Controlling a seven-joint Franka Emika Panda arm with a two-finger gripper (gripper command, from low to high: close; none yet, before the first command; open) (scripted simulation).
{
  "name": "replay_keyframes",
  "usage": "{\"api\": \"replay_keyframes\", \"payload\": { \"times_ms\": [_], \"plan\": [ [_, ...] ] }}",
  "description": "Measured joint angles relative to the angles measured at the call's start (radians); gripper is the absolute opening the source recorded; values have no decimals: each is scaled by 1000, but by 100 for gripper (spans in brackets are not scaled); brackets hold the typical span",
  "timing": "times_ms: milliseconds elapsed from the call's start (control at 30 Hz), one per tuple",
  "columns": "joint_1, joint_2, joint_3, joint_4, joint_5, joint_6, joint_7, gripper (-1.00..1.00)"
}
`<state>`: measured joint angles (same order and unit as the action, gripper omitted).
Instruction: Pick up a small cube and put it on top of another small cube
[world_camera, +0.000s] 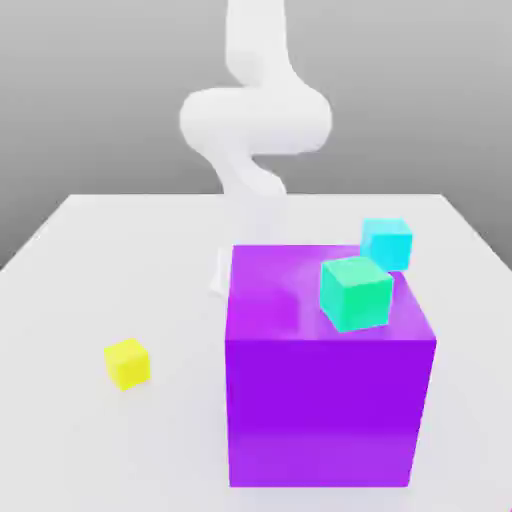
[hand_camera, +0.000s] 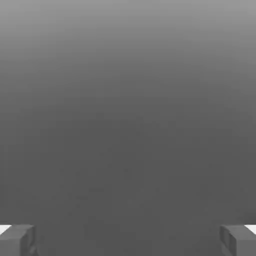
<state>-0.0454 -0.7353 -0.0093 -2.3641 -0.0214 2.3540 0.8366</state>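
Small cube, yellow, alone on table, lower left of exterior view, well apart from purple block. Arm upper centre, so cube lies down-left of it. Gripper released, fingers spread wide, holding nothing. Count: one yellow, one teal-green cube, one cyan cube, one purple.

A large purple cube is sitting on the white counter toward the exterior view's right. A teal-green cube is showing at its top, a cyan cube just behind. The small yellow cube is lying apart on the exterior view's left. The white arm is rising behind
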Motion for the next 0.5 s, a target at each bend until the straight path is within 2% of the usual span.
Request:
{"api": "replay_keyframes", "payload": {
  "times_ms": [300,500],
  "plan": [
    [-203,285,-64,-267,-69,232,142,0],
    [-336,502,-144,-458,-90,405,225,0]
  ]
}}
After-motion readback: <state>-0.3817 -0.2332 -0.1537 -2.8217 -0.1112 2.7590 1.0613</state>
